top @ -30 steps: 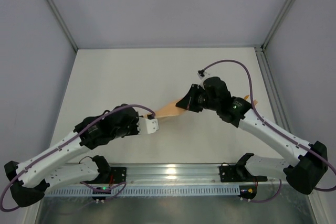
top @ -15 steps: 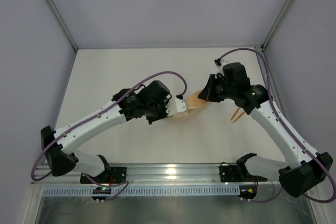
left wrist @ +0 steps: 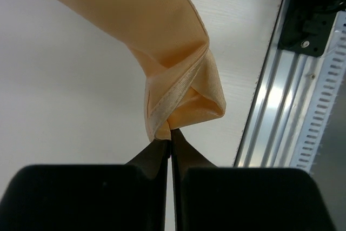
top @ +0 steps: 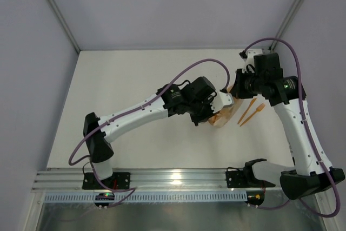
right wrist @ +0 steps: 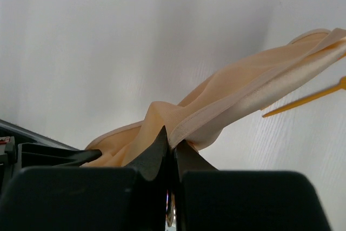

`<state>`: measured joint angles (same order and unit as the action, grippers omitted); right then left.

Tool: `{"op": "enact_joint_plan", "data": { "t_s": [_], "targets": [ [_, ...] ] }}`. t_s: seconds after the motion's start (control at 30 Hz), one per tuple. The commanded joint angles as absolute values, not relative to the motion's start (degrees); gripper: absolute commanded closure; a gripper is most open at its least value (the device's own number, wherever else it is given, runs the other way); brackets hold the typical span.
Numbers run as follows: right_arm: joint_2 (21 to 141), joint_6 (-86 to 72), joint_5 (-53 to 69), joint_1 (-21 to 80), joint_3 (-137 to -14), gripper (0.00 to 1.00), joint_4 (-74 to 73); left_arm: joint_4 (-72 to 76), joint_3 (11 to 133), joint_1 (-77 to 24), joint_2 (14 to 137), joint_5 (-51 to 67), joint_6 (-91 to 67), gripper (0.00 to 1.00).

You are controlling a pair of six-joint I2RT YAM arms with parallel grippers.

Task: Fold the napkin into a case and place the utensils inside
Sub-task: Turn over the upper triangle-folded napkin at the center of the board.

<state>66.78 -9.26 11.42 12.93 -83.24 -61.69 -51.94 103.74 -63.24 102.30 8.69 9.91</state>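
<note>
napkin [left wrist: 167,41]: peach, bunched, glossy | left gripper [left wrist: 171,145]: pinches it | right gripper [right wrist: 172,149]: pinches it

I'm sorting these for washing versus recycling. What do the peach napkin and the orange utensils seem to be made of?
The napkin looks like thin woven cloth, possibly a synthetic satin: it drapes in soft folds, shows a stitched hem with fine ribbing and a slight sheen. The utensils look like rigid plastic: slim, straight, evenly bright orange; their finish is too small to judge.

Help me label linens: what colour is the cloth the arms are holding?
The soft cloth napkin is plain peach-orange, slightly shiny; the left wrist view shows it best.
</note>
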Motion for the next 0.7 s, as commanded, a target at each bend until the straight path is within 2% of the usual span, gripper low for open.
{"op": "enact_joint_plan", "data": {
  "t_s": [0.0, 0.13, 0.27, 0.43, 0.67],
  "targets": [
    [68.9, -4.92, 9.5, 12.48, -90.07, 0.97, -67.41, -46.76, 106.52, -65.3, 103.27, 13.96, 1.68, 1.0],
    [72.5, -4.31, 8.61, 12.57, -94.56, 0.97, -70.57, -44.74, 106.26, -65.39, 104.5, 17.13, -6.75, 1.0],
    [77.95, -4.48, 14.93, 12.66, -93.44, 0.97, -68.48, -42.54, 101.97, -64.34, 103.8, 20.12, -14.05, 1.0],
    [83.39, -7.9, 15.82, 15.8, -86.41, 0.97, -59.44, -37.62, 89.23, -60.21, 100.72, 21.62, -20.91, 1.0],
    [94.02, -11.68, 15.91, 23.98, -89.38, 0.97, -53.18, -35.16, 78.77, -51.96, 98.27, 23.38, -23.21, 1.0]
  ]
}}
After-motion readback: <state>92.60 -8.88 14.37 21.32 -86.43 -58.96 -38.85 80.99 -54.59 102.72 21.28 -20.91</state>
